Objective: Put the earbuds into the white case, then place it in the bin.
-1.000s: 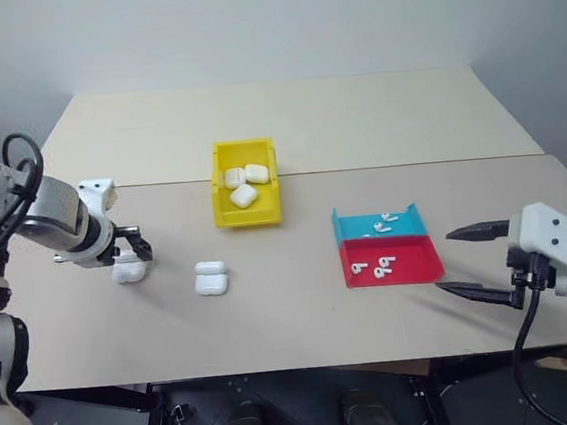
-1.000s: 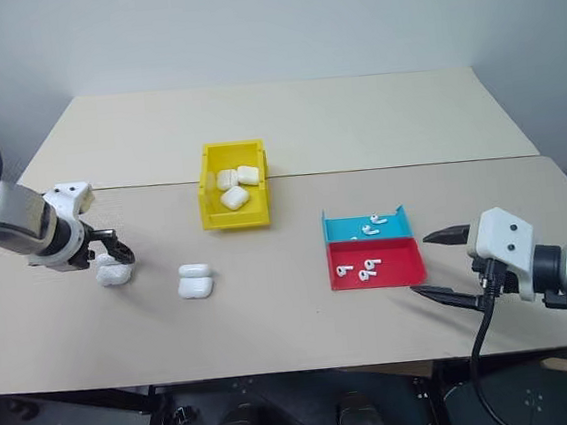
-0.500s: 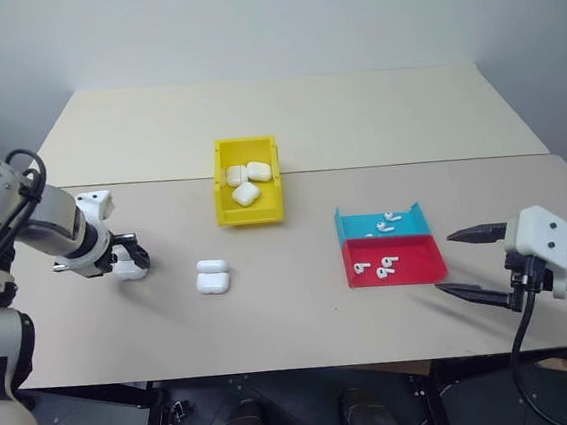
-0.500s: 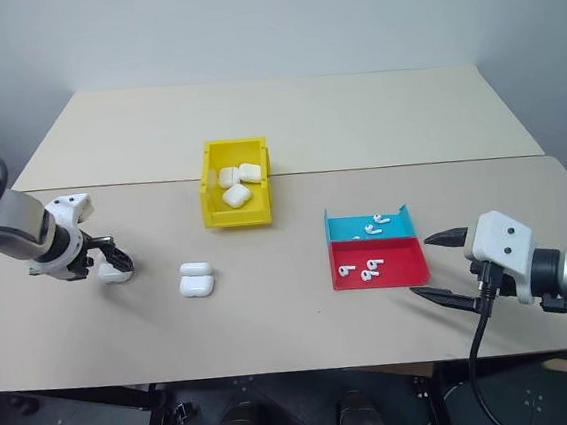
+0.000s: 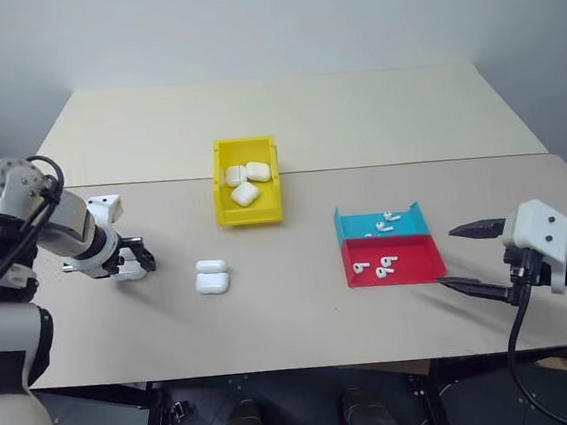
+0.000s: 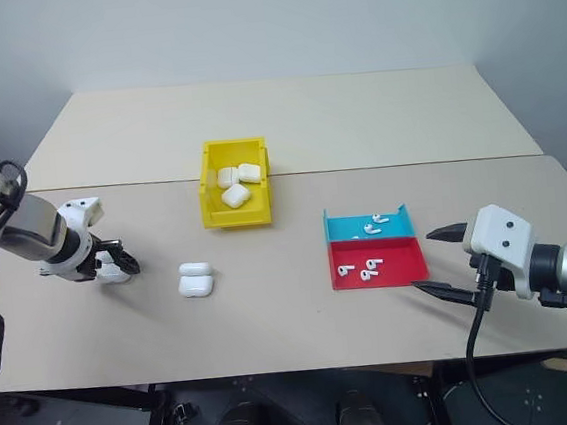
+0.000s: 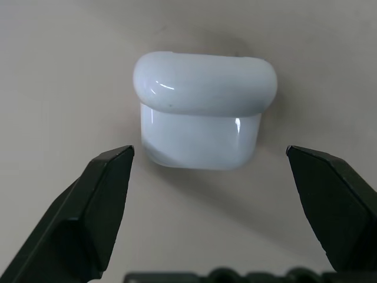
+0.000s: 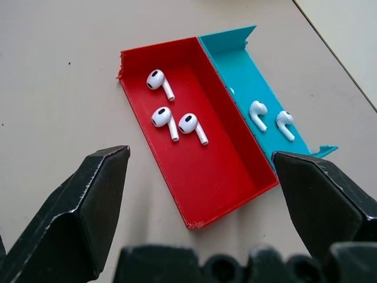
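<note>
Step one is picking up the white case (image 7: pixel 203 109) on the table's left side: the left gripper (image 7: pixel 219 171) is spread wide around it and must squeeze next.

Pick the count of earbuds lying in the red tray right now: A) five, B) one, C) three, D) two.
C: the right wrist view shows three earbuds on the floor of the red tray, one apart near its far end and two side by side below it.
</note>
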You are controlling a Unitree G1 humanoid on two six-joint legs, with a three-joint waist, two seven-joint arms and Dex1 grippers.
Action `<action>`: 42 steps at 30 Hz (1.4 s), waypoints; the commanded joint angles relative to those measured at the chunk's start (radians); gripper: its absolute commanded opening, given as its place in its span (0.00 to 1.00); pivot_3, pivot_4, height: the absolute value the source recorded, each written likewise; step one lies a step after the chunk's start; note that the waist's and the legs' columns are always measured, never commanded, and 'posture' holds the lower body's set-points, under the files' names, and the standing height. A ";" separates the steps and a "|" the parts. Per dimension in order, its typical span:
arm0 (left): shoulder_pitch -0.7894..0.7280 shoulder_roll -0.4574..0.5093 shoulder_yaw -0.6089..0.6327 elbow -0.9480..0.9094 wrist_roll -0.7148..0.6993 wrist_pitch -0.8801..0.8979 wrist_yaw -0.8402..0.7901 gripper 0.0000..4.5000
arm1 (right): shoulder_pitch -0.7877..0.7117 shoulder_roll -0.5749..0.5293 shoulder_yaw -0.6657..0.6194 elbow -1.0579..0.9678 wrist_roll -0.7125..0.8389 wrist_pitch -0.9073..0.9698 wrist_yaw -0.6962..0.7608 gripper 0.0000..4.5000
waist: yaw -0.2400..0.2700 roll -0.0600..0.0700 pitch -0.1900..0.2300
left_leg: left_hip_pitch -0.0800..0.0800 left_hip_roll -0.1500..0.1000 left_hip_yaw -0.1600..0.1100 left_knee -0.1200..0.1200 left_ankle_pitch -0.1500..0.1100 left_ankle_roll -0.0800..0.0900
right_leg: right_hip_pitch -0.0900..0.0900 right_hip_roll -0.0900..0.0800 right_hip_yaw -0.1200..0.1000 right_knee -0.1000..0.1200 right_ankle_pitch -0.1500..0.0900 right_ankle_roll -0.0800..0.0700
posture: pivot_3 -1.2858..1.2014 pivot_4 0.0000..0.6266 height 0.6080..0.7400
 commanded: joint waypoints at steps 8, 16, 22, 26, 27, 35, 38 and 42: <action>0.009 -0.014 0.009 -0.069 0.188 0.003 -0.180 1.00 | -0.002 0.000 -0.020 -0.043 0.012 0.042 -0.027 0.99 | 0.000 0.000 0.000 | 0.000 0.000 0.000 0.001 0.000 0.000 | 0.000 0.000 0.000 0.001 0.000 0.000 | 0.52 0.24 1.00; 0.012 -0.034 0.025 -0.045 0.314 0.003 -0.285 1.00 | -0.012 -0.002 -0.015 -0.046 0.012 0.058 -0.028 0.99 | 0.000 0.000 0.000 | 0.000 0.000 0.000 0.001 0.000 0.000 | 0.000 0.000 0.000 0.001 0.000 0.000 | 0.52 0.24 1.00; 0.032 -0.043 0.021 -0.036 0.366 0.003 -0.346 0.96 | -0.020 -0.008 -0.013 -0.048 0.013 0.078 -0.026 1.00 | -0.001 0.000 0.000 | -0.001 0.000 -0.001 0.002 0.000 0.000 | 0.000 0.000 0.000 0.001 0.000 0.000 | 0.52 0.24 1.00; 0.039 -0.053 0.035 -0.029 0.411 0.003 -0.362 0.73 | -0.028 -0.007 -0.010 -0.050 0.010 0.081 -0.027 1.00 | -0.001 0.000 0.000 | -0.001 0.000 0.000 0.003 0.000 0.000 | 0.000 0.000 0.000 0.002 0.000 0.000 | 0.52 0.24 1.00; 0.039 -0.055 0.039 -0.027 0.419 0.003 -0.366 0.67 | -0.029 -0.007 -0.010 -0.050 0.010 0.082 -0.026 1.00 | -0.001 0.000 0.000 | -0.001 0.000 0.000 0.004 0.000 0.000 | 0.000 0.000 0.000 0.002 0.000 0.000 | 0.52 0.24 1.00; 0.059 -0.058 0.071 -0.078 0.466 0.003 -0.379 0.60 | -0.038 -0.011 -0.010 -0.050 0.011 0.089 -0.024 1.00 | 0.000 0.000 0.000 | 0.000 0.000 -0.001 0.004 0.000 0.001 | 0.001 0.000 0.000 0.003 0.000 0.000 | 0.52 0.24 1.00; 0.071 -0.031 0.070 -0.176 0.439 0.003 -0.391 0.60 | -0.038 -0.012 -0.012 -0.049 0.008 0.087 -0.023 1.00 | 0.000 0.000 0.000 | 0.000 0.000 -0.001 0.005 0.000 0.001 | 0.001 0.000 0.000 0.003 0.000 0.000 | 0.52 0.24 1.00; 0.091 0.025 0.110 -0.430 0.393 0.003 -0.395 0.60 | -0.047 -0.022 -0.026 -0.036 0.009 0.087 -0.017 1.00 | 0.000 -0.002 0.001 | -0.003 0.000 -0.001 0.006 0.000 0.001 | -0.001 0.000 0.000 0.002 0.000 0.000 | 0.52 0.24 1.00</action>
